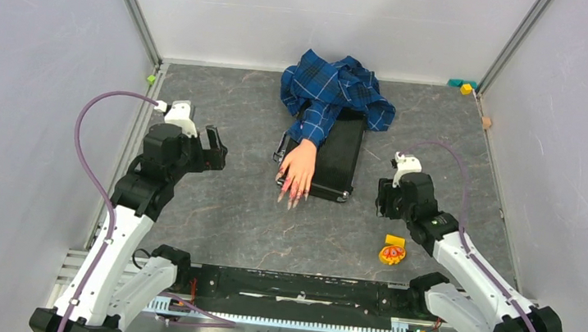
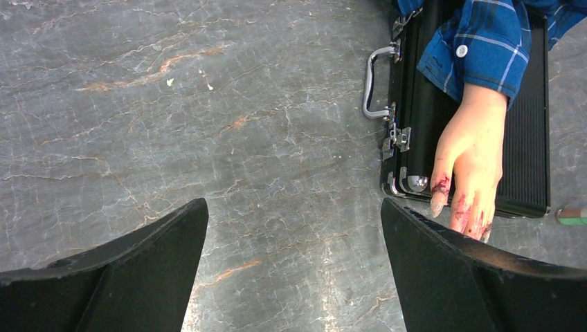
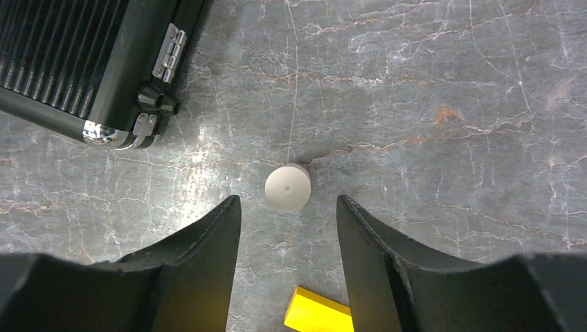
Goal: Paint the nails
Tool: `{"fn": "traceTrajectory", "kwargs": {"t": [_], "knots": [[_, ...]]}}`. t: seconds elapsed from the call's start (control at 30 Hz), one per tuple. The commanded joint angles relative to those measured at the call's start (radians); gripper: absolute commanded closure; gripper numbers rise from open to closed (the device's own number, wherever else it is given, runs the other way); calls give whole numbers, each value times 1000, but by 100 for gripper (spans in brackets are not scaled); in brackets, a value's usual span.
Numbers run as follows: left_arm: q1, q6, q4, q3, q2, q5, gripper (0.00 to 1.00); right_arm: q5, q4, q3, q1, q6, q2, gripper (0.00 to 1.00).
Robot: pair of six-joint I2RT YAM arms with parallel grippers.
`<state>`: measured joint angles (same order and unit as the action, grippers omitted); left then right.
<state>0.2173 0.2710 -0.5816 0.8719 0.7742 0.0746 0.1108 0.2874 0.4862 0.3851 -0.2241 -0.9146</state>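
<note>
A: Where is the dummy hand [image 1: 300, 167]?
B: Palm down on a black case [image 1: 342, 150] in the middle of the table [image 1: 228, 209], with a blue plaid sleeve [image 1: 336, 88] bunched up behind it.
A: And the nails [image 1: 291, 195]?
B: Long, pale and pointed. They stick out past the case's near edge, toward the arms. The left wrist view shows red smears on its fingers [image 2: 462, 207].
A: What about the left gripper [image 2: 294, 207]?
B: It hovers left of the case, jaws spread wide over bare table.
A: And the right gripper [image 3: 289, 202]?
B: Right of the case, jaws apart and gripping nothing. A small white round cap [image 3: 287, 187] sits centred just beyond the tips, with a gap on either side. A yellow block [image 3: 318, 312] shows at the bottom edge between the jaws
</note>
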Motion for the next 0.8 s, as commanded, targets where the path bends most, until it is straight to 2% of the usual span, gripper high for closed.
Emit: {"fn": "traceTrajectory", "kwargs": {"t": [0.0, 0.33, 0.37, 0.47, 0.6, 0.7, 0.77], "knots": [[-6, 27, 29, -2, -6, -25, 0, 25, -28, 26, 8, -15, -34, 42], [-6, 22, 31, -5, -11, -62, 0, 28, -81, 28, 12, 18, -95, 48], [-6, 22, 31, -7, -14, -60, 0, 28, -89, 29, 12, 25, -118, 51], [-6, 19, 38, -8, -24, -35, 0, 35, -41, 70, 14, 32, -179, 73], [-5, 23, 39, -11, -38, 3, 0, 39, -16, 75, 15, 39, -140, 83], [-6, 27, 51, -10, -47, -18, 0, 43, 23, 99, 15, 46, -97, 100], [-6, 21, 77, -16, -63, -56, 0, 37, 38, 115, 15, 48, -69, 100]]}}
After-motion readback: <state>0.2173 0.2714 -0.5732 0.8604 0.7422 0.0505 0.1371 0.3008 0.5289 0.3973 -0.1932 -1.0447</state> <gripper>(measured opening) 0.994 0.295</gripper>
